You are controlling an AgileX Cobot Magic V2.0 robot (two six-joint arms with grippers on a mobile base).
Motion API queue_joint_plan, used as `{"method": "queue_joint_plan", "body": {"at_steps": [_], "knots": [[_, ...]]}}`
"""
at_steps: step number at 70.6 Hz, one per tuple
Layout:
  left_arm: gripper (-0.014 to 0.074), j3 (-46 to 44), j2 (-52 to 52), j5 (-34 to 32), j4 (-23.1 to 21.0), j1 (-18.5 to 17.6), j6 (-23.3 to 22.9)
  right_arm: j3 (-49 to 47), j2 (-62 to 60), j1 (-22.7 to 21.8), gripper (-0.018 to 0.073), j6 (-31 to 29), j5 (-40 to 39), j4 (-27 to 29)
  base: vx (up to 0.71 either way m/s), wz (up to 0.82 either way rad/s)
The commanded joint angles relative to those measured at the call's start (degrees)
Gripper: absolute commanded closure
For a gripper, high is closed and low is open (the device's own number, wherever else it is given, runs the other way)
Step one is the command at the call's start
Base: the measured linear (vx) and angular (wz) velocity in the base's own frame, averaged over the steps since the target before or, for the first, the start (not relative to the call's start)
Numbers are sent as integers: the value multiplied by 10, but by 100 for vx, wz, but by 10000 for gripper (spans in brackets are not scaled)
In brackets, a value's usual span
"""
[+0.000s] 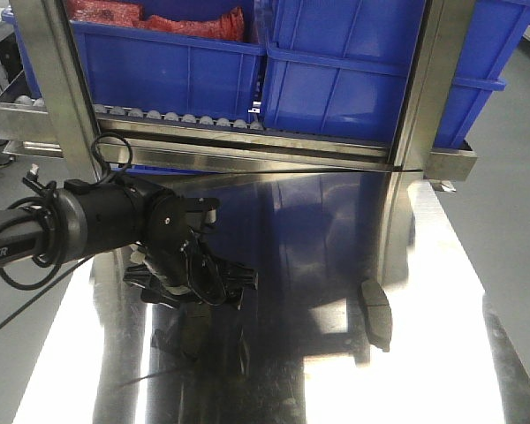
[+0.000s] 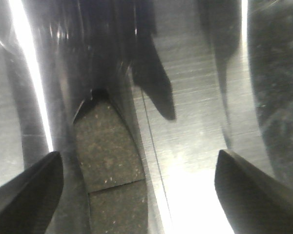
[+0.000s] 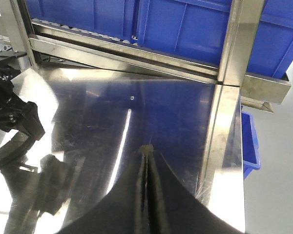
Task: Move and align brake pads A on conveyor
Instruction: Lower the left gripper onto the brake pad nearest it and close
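Note:
One brake pad (image 2: 110, 161), grey-brown with a thin groove across it, lies on the shiny steel table (image 1: 291, 230). It sits between the fingers of my left gripper (image 2: 136, 195), close to the left finger (image 2: 24, 195) and well apart from the right one. That gripper (image 1: 193, 291) is open and hovers low over the table's left part. A second brake pad (image 1: 375, 311) lies alone on the table further right. My right gripper (image 3: 146, 151) is shut with nothing in it, above the table. The conveyor is this steel table.
Blue bins (image 1: 353, 79) stand on a roller rack (image 1: 185, 119) behind the table, one holding red bags (image 1: 159, 18). Steel frame posts (image 1: 428, 88) rise at the table's back edge. The table's right edge (image 1: 512, 353) drops to grey floor. The left arm (image 3: 12, 126) shows at left in the right wrist view.

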Motion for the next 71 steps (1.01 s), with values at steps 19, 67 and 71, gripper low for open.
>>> {"method": "queue_joint_plan", "body": {"at_steps": [19,67,71], "knots": [[55,-17,1,12,2,-4,-9,-16,5,-2,568,0,-42,-4,0,0],[382,-18,-1,37,3,-4,1,-16,5,-2,568,0,-42,-4,0,0],[412,-18,-1,37,10,-4,1,-16,5,-2,568,0,-42,-4,0,0]]}}
